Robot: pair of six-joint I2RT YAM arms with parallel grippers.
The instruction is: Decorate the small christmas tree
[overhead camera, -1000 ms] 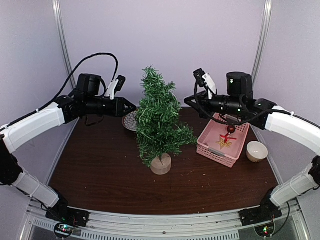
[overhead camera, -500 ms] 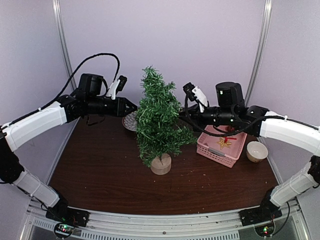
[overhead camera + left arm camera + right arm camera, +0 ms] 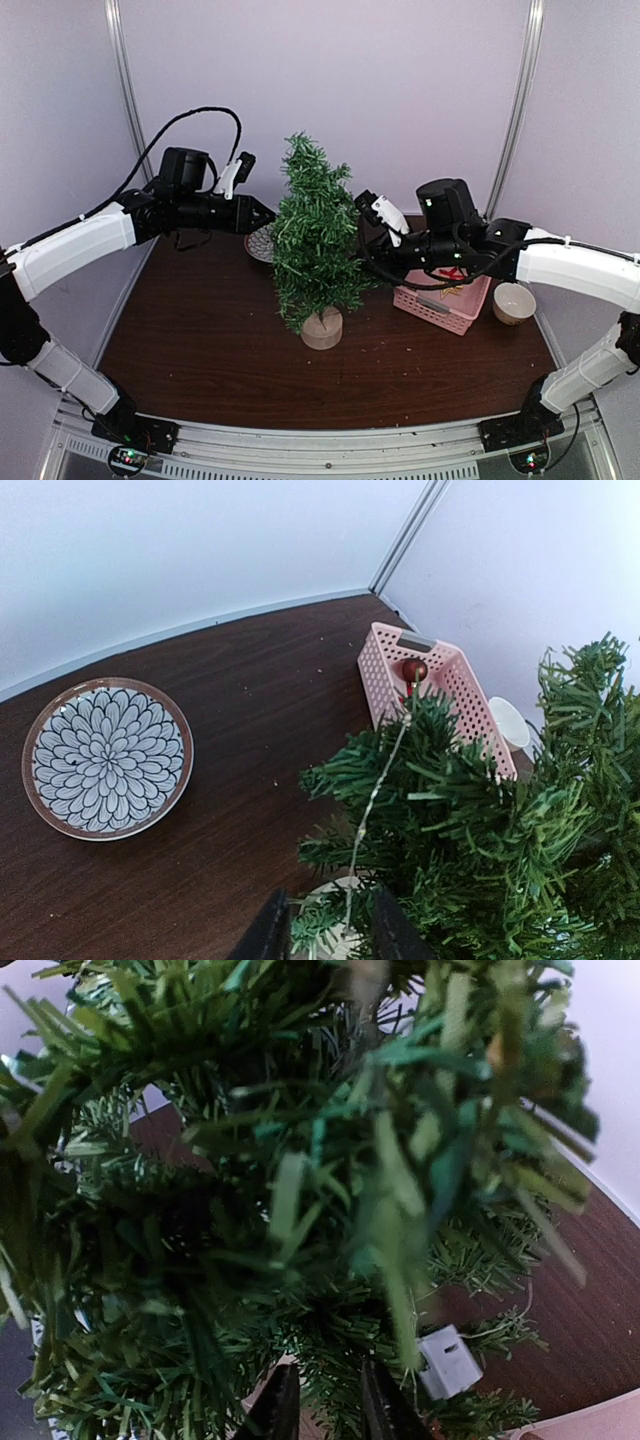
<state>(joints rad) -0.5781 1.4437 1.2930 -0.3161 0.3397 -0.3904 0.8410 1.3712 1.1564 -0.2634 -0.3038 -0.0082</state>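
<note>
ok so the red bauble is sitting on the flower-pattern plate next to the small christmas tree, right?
Not quite. The red bauble is in the pink basket, not on the flower-pattern plate, which has nothing on it. The left wrist view shows this. The plate does lie next to the small christmas tree.

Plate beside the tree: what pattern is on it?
The plate has a blue-and-white petal pattern with a brown rim; clearest in the left wrist view.
</note>
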